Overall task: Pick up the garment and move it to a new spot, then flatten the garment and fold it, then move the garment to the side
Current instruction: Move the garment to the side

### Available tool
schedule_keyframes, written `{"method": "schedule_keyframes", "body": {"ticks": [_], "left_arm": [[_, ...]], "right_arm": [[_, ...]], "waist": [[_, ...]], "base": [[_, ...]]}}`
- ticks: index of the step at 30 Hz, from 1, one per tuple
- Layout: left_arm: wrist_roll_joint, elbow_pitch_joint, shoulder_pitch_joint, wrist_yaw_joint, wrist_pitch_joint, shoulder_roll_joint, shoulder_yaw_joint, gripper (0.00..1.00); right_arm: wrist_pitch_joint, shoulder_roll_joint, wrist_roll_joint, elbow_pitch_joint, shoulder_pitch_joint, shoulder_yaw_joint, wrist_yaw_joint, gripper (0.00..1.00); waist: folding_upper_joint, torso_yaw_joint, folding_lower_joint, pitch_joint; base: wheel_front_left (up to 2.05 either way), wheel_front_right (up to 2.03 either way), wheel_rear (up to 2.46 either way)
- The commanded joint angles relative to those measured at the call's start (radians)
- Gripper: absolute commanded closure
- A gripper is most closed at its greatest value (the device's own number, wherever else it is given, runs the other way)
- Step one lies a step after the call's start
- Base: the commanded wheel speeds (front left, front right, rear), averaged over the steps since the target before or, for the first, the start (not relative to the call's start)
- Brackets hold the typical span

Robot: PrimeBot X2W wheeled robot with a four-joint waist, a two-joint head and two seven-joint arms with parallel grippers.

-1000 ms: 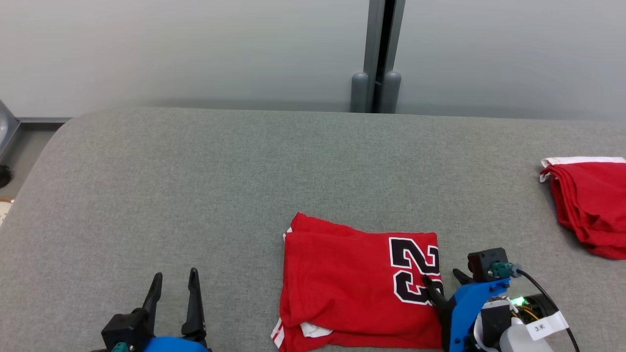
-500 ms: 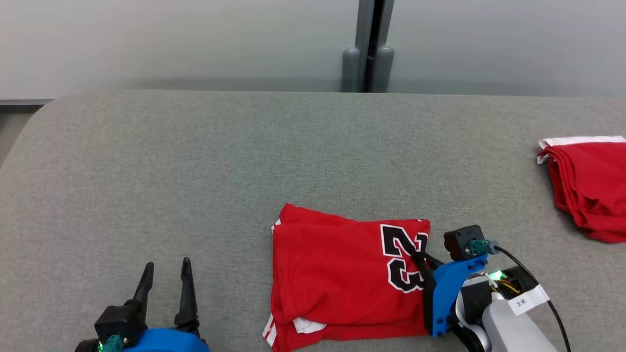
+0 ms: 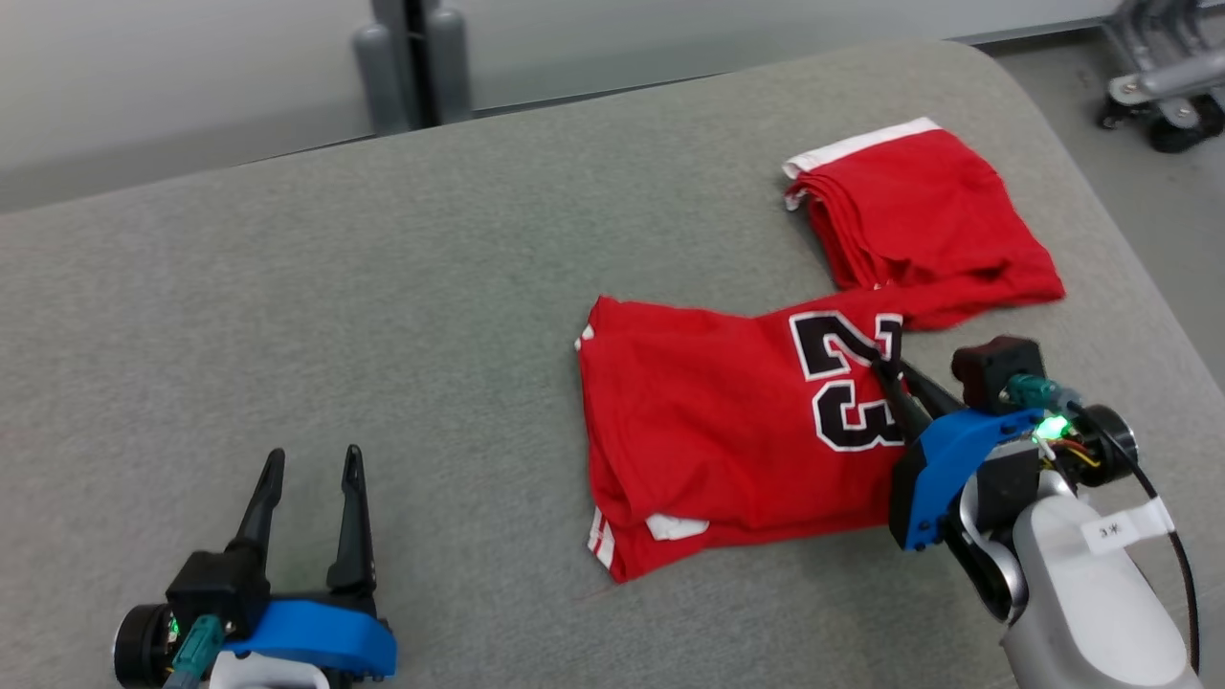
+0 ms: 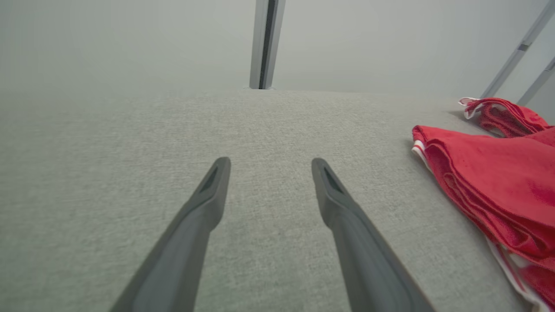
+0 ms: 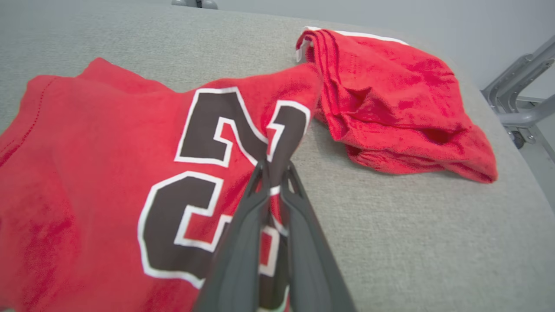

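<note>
Your right claw (image 3: 885,368) is clenched on the garment (image 3: 708,421) at its 23, that edge just beside the red cloth (image 3: 909,211). Your left claw (image 3: 308,464) stands released over open table (image 3: 383,316).

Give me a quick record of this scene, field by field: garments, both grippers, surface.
surface: grey padded surface
main garment: red number 23 jersey, folded, mid-surface
right gripper: shut on the jersey's edge by the numerals
left gripper: open, over bare surface, apart from the jersey
other item: folded red garment with white trim, far right
</note>
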Motion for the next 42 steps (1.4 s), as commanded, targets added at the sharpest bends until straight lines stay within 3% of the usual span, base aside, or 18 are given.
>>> {"method": "schedule_keyframes", "body": {"ticks": [1,8,15,22,30,34,41,42], "left_arm": [[0.008,-0.006,-0.014,0.0,0.003,0.01,0.001,0.0],[0.02,-0.026,-0.032,-0.005,0.031,0.036,-0.017,0.0],[0.023,-0.036,-0.042,-0.003,0.045,0.036,-0.033,0.0],[0.011,-0.032,-0.044,0.005,0.032,0.028,-0.035,0.0],[0.011,-0.034,-0.056,0.004,0.021,0.015,-0.053,0.0],[0.012,-0.034,-0.057,0.007,0.02,0.014,-0.058,0.0],[0.009,-0.034,-0.062,0.005,0.016,0.019,-0.065,0.0],[0.009,-0.034,-0.063,0.005,0.016,0.019,-0.066,0.0]], "right_arm": [[-0.009,-0.004,-0.004,-0.011,-0.023,-0.011,0.0,1.0],[-0.036,0.027,-0.016,-0.019,-0.033,-0.049,0.0,1.0],[-0.042,0.04,0.013,-0.009,-0.063,-0.028,0.0,1.0],[0.014,-0.034,0.013,0.015,-0.178,-0.003,0.0,1.0],[0.065,-0.171,0.027,0.069,-0.281,-0.036,0.0,1.0],[0.077,-0.272,0.024,0.111,-0.342,-0.088,0.0,1.0],[0.055,-0.321,-0.026,0.184,-0.387,-0.231,0.0,1.0],[0.041,-0.323,-0.05,0.197,-0.39,-0.257,0.0,0.71]], "waist": [[-0.0001,-0.041,-0.0002,-0.006],[-0.0001,-0.138,-0.0002,0.033],[-0.0001,-0.126,-0.0002,0.025],[-0.0001,-0.051,-0.0002,0.021],[-0.0001,0.05,-0.0002,0.029],[-0.0001,0.109,-0.0002,0.042],[-0.0001,0.149,-0.0002,0.055],[-0.0001,0.152,-0.0002,0.056]], "base": [[0.0,0.0,0.0],[0.0,0.0,0.0],[0.0,0.0,0.0],[0.0,0.0,0.0],[0.0,0.0,0.0],[0.0,0.0,0.0],[0.0,0.0,0.0],[0.0,0.0,0.0]]}}
